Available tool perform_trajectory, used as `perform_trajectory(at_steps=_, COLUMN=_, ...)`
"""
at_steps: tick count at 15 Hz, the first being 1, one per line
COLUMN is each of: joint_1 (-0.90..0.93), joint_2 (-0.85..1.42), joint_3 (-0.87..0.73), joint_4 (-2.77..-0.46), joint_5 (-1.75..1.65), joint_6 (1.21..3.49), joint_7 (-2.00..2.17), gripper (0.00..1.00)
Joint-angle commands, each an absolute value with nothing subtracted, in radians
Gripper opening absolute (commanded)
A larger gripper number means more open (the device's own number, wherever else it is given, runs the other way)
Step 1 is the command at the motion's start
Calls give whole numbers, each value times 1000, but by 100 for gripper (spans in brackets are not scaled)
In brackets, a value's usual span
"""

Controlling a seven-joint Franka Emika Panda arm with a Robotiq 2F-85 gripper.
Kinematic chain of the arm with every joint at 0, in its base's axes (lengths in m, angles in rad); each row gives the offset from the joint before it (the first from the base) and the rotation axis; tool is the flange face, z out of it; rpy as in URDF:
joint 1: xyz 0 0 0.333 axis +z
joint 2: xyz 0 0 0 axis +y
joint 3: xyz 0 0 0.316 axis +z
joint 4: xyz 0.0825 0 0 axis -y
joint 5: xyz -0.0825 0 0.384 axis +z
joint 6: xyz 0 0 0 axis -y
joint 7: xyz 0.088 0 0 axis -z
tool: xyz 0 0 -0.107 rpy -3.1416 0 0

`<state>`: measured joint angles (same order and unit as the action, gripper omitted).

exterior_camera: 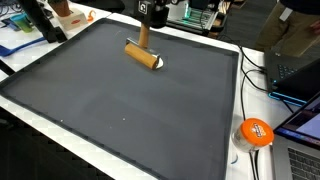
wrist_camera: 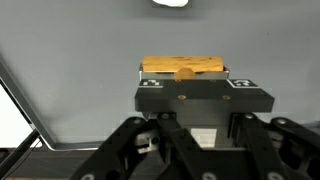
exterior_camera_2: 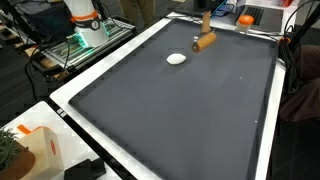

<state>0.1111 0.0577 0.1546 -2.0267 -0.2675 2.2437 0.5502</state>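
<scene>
Light brown wooden cylinder with handle (exterior_camera: 146,56): bare, unvarnished wood is noted, matt, with a smooth sanded face seen in the wrist view. Large dark grey mat (exterior_camera: 120,110): matt, finely textured, no glare recorded; cloth or rubber not determined. Small white oval object (exterior_camera_2: 176,59): smooth, faintly glossy. Orange round case (exterior_camera: 254,132): glossy plastic.

No text, number or brand can be read in any view. A white label is seen on the orange round case (exterior_camera: 255,132) in an exterior view, but its print is too small to be made out. Orange markings are borne by the white box (exterior_camera_2: 40,148) in an exterior view, and nothing legible is given by them. Small white marks are shown on two dark squares of the gripper (wrist_camera: 186,72) in the wrist view; they cannot be read either.
</scene>
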Motion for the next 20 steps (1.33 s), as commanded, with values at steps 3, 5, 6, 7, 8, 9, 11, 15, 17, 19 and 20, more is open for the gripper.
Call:
perform_trajectory(at_steps=3, joint_1=135, joint_2=93, joint_3=137, joint_4=-1966, joint_5=-282, joint_6=2182, joint_7=555, gripper=22)
perform_trajectory(at_steps=5, joint_1=138, joint_2=104, joint_3=135, joint_4=-1949, joint_5=-272, joint_6=2152, joint_7=549, gripper=22)
perform_trajectory(at_steps=6, joint_1=139, joint_2=110, joint_3=134, joint_4=-1935, joint_5=-262, joint_6=2123, joint_7=537, gripper=22)
perform_trajectory(at_steps=7, joint_1=139, joint_2=117, joint_3=134, joint_4=-1921, joint_5=-256, joint_6=2100, joint_7=530, gripper=22)
perform_trajectory(at_steps=8, joint_1=139, joint_2=123, joint_3=134, joint_4=-1906, joint_5=-248, joint_6=2074, joint_7=520, gripper=22)
perform_trajectory(at_steps=9, joint_1=139, joint_2=130, joint_3=134, joint_4=-1889, joint_5=-240, joint_6=2048, joint_7=510, gripper=22)
perform_trajectory(at_steps=11, joint_1=140, joint_2=144, joint_3=136, joint_4=-1855, joint_5=-217, joint_6=1999, joint_7=472, gripper=22)
perform_trajectory(at_steps=15, joint_1=141, joint_2=170, joint_3=134, joint_4=-1803, joint_5=-188, joint_6=1938, joint_7=422, gripper=22)
perform_trajectory(at_steps=17, joint_1=140, joint_2=182, joint_3=134, joint_4=-1783, joint_5=-170, joint_6=1913, joint_7=395, gripper=22)
perform_trajectory(at_steps=19, joint_1=138, joint_2=195, joint_3=135, joint_4=-1767, joint_5=-143, joint_6=1883, joint_7=357, gripper=22)
perform_trajectory(at_steps=20, joint_1=138, joint_2=202, joint_3=135, joint_4=-1760, joint_5=-132, joint_6=1869, joint_7=343, gripper=22)
